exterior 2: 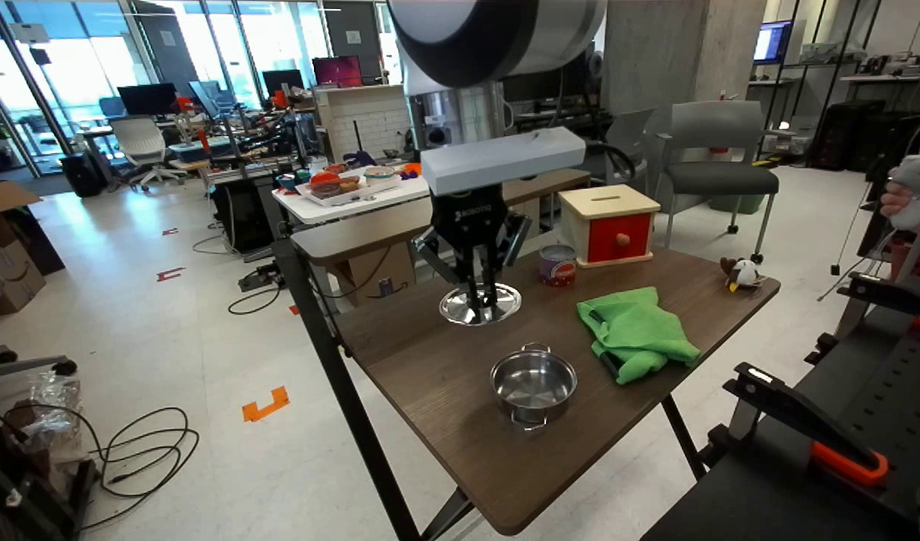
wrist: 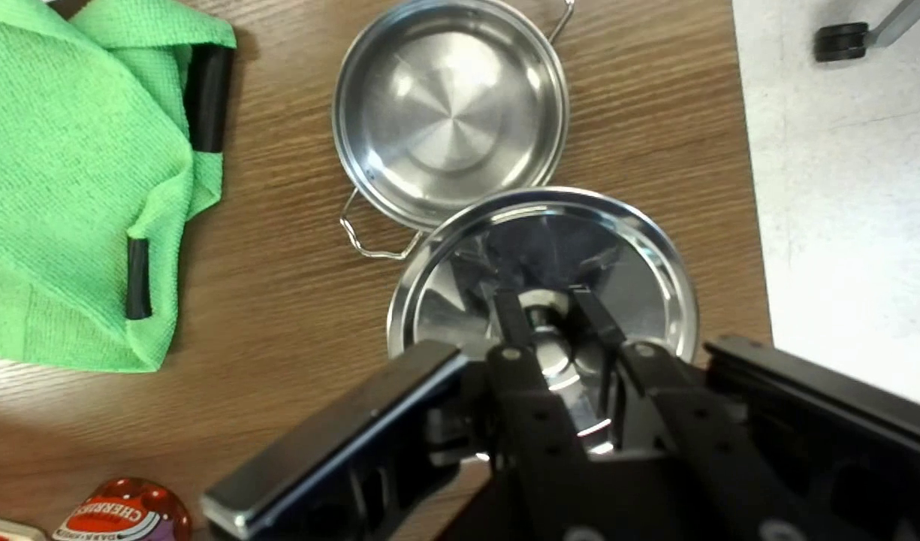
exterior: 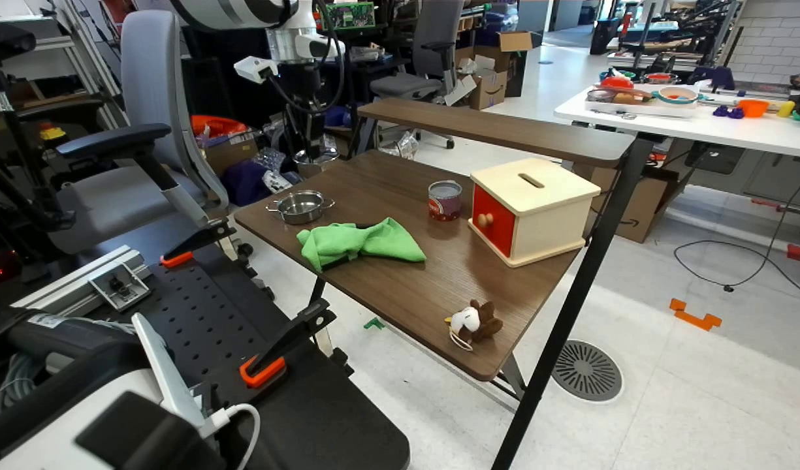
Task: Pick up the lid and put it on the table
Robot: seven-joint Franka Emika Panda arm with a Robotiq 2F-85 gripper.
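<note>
Only your wrist view gives the grip close up: your gripper [exterior 2: 483, 304] pinches the lid [wrist: 553, 244] by its knob, fingers in on both sides, just R of ctr. There the lid's rim covers part of the pot [wrist: 452, 124], upper ctr; in an exterior view you see a gap btwn lid [exterior 2: 460, 308] & pot, mid-frame. In an exterior view the lid [exterior: 326, 157], small, mid-frame, hangs over the table [exterior: 400, 307] with a gap above the pot, so you know it's in the air. The red can [wrist: 133, 515], cut off bottom L of your wrist view, reads CHERRIES only there.

Around you, in an exterior view: green cloth [exterior: 367, 241], ctr, rumpled, dark bits poking out; brown-&-white plush toy [exterior: 475, 321], lower ctr-R. In an exterior view a raised shelf [exterior 2: 362, 233] runs behind your gripper, above ctr. Gripper fingers block the lid's lower part in the wrist view.

Containers: pot's open, bare metal floor visible. Can shows a grey top; can't tell if open. The wooden box [exterior: 550, 228], R of ctr, has a slotted top & red front w/ round pull; you can't see inside. The white tray [exterior: 654, 111] on a white desk [exterior: 759, 135], far upper R, holds reddish & brown items [exterior: 626, 98], too small to name.
</note>
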